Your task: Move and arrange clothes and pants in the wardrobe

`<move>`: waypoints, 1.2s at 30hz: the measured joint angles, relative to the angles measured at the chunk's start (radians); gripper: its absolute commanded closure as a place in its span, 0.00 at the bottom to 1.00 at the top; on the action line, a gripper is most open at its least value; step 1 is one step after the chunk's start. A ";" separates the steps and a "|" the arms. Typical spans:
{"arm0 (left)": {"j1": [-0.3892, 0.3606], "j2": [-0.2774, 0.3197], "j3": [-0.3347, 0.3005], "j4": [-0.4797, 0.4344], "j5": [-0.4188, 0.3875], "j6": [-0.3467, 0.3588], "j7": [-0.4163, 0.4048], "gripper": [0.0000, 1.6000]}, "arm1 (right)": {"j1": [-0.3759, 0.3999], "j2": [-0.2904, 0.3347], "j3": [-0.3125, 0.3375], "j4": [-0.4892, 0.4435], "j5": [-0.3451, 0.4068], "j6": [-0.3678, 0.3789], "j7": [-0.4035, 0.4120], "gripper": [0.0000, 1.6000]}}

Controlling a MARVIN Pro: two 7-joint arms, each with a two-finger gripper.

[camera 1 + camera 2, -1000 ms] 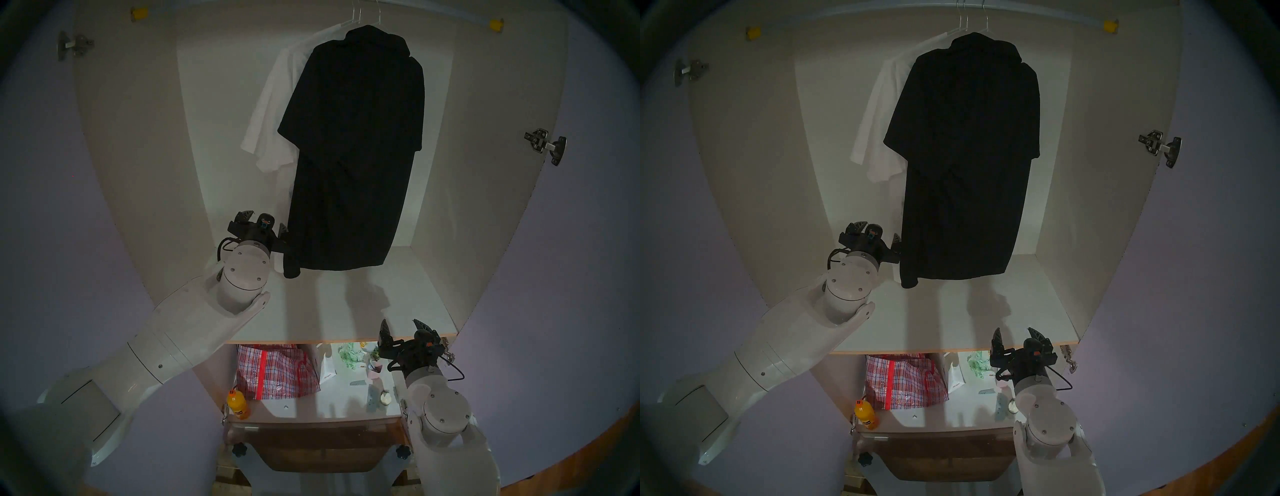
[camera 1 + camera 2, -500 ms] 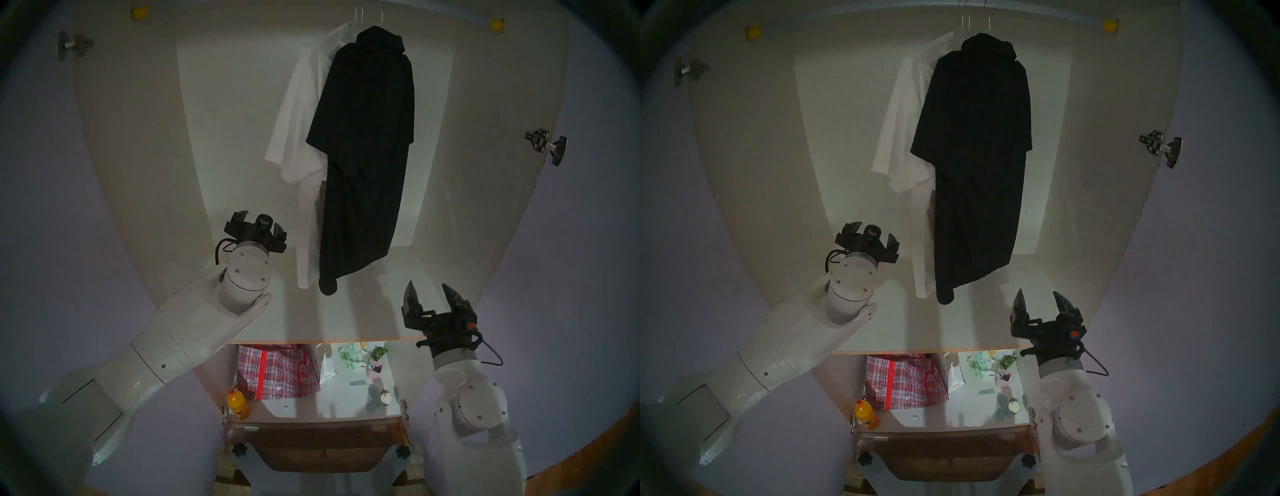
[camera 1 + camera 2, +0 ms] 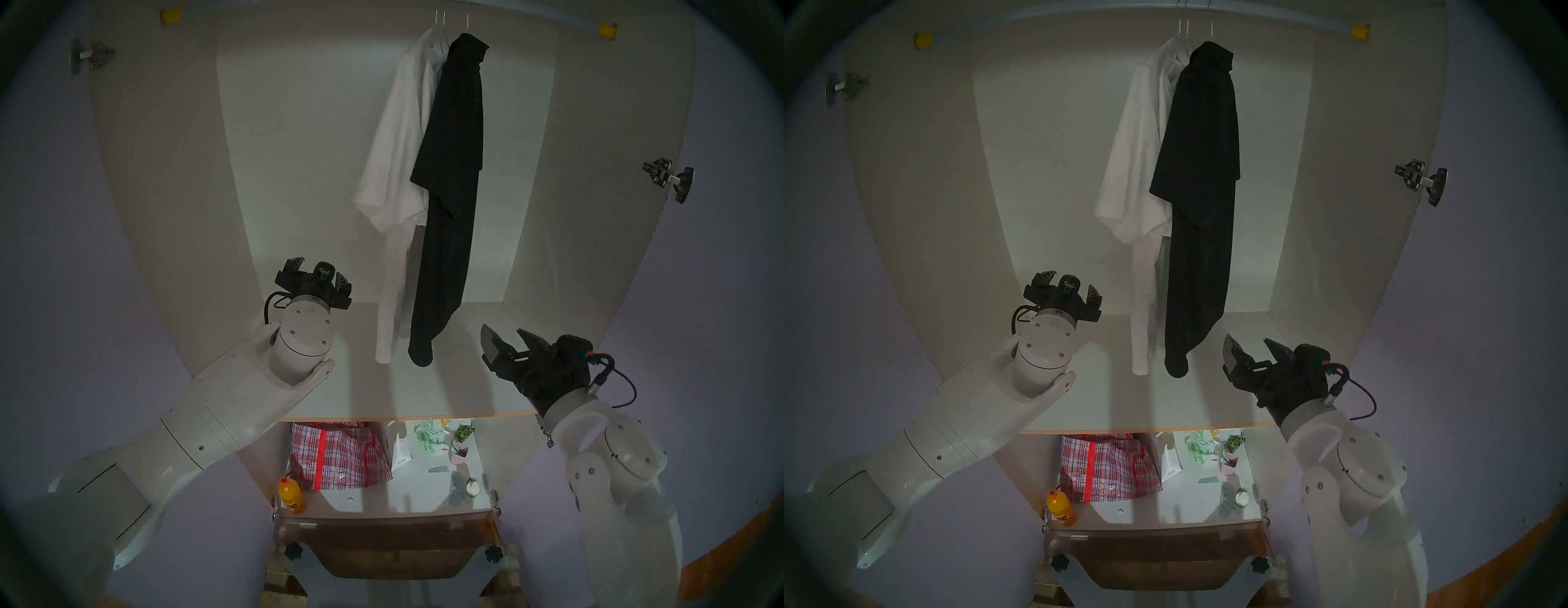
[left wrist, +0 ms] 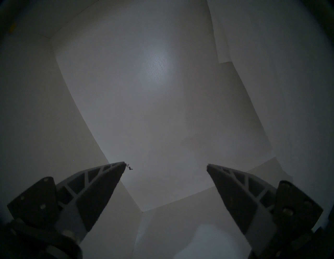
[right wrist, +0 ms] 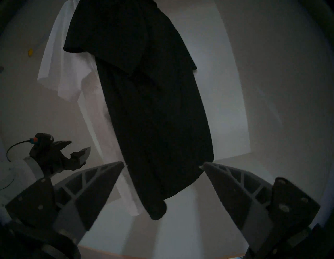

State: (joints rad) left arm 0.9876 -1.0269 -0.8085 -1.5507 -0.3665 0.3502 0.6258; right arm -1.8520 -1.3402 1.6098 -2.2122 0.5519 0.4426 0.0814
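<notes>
A long black collared garment (image 3: 449, 191) hangs edge-on from the wardrobe rail, whose yellow end cap (image 3: 607, 29) shows at the upper right. Left of it hangs a large white short-sleeved shirt (image 3: 394, 148). Between them a second white garment is mostly hidden; a long white strip (image 3: 388, 297) hangs down. My left gripper (image 3: 318, 271) is open and empty, left of the clothes and apart from them; its wrist view (image 4: 166, 163) shows white panels and, at the right, hanging white cloth. My right gripper (image 3: 505, 332) is open over the shelf (image 3: 445, 382), right of the black hem (image 5: 157, 208).
Below the wood-edged shelf lie a red plaid bag (image 3: 339, 454), an orange bottle (image 3: 291, 496) and small items (image 3: 437, 441). Lilac doors (image 3: 63, 254) stand open on both sides, with steel hinges (image 3: 668, 178). The white side panels (image 3: 551, 212) close in the hanging space.
The garments have turned from front-facing to edge-on and shifted right, away from my left gripper. My right gripper has risen from below the shelf edge and turned towards the black hem.
</notes>
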 measured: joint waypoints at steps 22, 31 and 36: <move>-0.003 0.000 0.004 0.000 -0.001 0.000 0.003 0.00 | 0.180 -0.003 -0.077 0.032 -0.020 0.095 -0.036 0.00; -0.003 0.000 0.004 0.000 -0.001 0.000 0.003 0.00 | 0.179 -0.001 -0.094 0.032 -0.023 0.095 -0.043 0.00; -0.003 0.000 0.004 0.000 -0.001 0.000 0.003 0.00 | 0.188 0.006 -0.117 0.045 -0.039 0.080 -0.033 0.00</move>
State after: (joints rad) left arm 0.9842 -1.0265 -0.8043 -1.5506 -0.3677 0.3498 0.6290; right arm -1.6642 -1.3345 1.4928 -2.1672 0.5125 0.5222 0.0486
